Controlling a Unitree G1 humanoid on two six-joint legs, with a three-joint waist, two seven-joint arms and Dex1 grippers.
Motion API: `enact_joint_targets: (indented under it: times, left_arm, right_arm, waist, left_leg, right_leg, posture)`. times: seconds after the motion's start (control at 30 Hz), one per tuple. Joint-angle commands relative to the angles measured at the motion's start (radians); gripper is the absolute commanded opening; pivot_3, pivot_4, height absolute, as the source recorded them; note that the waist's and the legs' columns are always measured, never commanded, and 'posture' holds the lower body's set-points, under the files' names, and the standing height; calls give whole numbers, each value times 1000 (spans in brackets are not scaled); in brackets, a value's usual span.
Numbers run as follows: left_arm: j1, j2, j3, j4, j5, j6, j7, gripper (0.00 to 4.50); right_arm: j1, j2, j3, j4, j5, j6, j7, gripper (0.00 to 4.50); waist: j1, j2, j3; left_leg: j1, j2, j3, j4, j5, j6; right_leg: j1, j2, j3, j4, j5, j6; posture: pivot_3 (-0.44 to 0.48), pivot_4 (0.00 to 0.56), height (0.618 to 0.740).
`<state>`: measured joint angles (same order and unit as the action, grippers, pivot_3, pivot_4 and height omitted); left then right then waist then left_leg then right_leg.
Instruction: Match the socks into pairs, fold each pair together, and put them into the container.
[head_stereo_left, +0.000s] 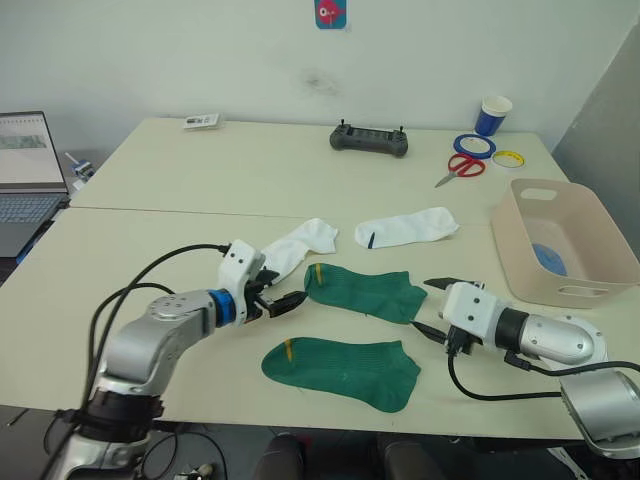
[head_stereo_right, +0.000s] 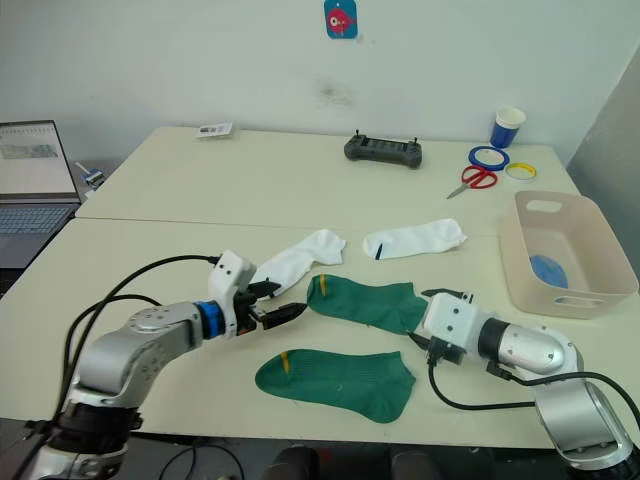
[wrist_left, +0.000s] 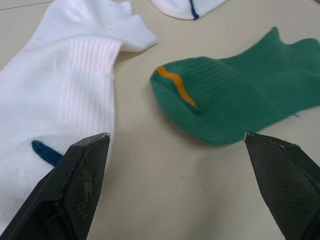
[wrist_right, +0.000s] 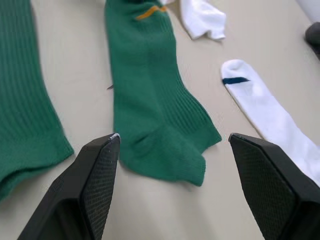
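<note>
Two dark green socks with yellow marks lie flat near the table's front: one (head_stereo_left: 365, 290) between my grippers, the other (head_stereo_left: 345, 368) closer to the front edge. Behind them lie two white socks with dark marks (head_stereo_left: 300, 245) (head_stereo_left: 405, 228). My left gripper (head_stereo_left: 284, 289) is open, low over the table, with the first green sock's toe (wrist_left: 225, 100) and a white sock (wrist_left: 65, 85) just ahead of its fingers. At that sock's cuff end (wrist_right: 160, 145) my right gripper (head_stereo_left: 432, 305) is open too. The beige container (head_stereo_left: 515, 262) stands at the right with a light blue bundle (head_stereo_left: 548, 258) inside.
At the back right lie red scissors (head_stereo_left: 460, 167), tape rolls (head_stereo_left: 473, 146) and a blue paper cup (head_stereo_left: 493, 115). A dark controller (head_stereo_left: 370, 140) sits at the back middle. A laptop (head_stereo_left: 25, 180) stands off the table's left side. Cables trail from both arms.
</note>
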<state>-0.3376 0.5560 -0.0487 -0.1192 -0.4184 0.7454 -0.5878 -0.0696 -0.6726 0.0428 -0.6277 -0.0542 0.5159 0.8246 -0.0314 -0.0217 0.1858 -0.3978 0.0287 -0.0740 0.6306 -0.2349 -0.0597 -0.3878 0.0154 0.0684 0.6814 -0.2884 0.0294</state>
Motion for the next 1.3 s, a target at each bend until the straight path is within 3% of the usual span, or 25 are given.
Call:
enact_joint_targets:
  times: [0.03, 0.43, 0.6, 0.7, 1.0, 1.3]
  left_arm:
    - [-41, -34, -21, 35, 47, -38, 23, 3908]
    - [-63, -72, -58, 37, 51, 3, -25, 94]
    - [-40, -67, -55, 14, 48, 5, -34, 38]
    - [-27, -69, -43, 1, 41, 0, -39, 0]
    - [70, -32, 30, -81, 2, -37, -88, 0]
    - [130, 12, 95, -125, -33, 7, -94, 0]
  right_arm:
    - [-5, 27, -32, -52, 24, 52, -57, 3801]
    - [-74, 298, -112, 63, 97, 318, -326, 3801]
    - [-79, 399, -84, 185, 138, 331, -382, 3801]
    - [-66, 410, -69, 206, 167, 351, -375, 3195]
    - [-58, 392, -44, 144, 228, 342, -358, 91]
    - [-27, 376, -27, 21, 299, 450, -391, 36]
  waist:
    - [-1, 0, 0]
    - [-1, 0, 0]
    - [-1, 0, 0]
    - [-1, 0, 0]
    - [-3, 0, 0]
    - [-2, 0, 0]
  left_leg:
    - [0, 0, 0, 0, 0, 0]
    - [0, 0, -1, 0, 0, -1]
    - [0, 0, 0, 0, 0, -1]
    - [0, 0, 0, -1, 0, -1]
    - [0, 1, 0, -1, 0, -1]
    - [0, 1, 0, -1, 0, -1]
  right_leg:
    - [0, 0, 0, 0, 0, 0]
    - [0, 0, 0, 1, 0, 0]
    - [-1, 0, 0, 1, 0, 0]
    - [-1, 0, 0, 1, 1, -1]
    - [-1, 0, 0, 1, 0, 0]
    - [-1, 0, 0, 0, 0, 0]
  posture:
    - [0, 150, 740]
    - [0, 150, 740]
    - [0, 150, 740]
    - [0, 150, 740]
    - [0, 150, 740]
    - [0, 150, 740]
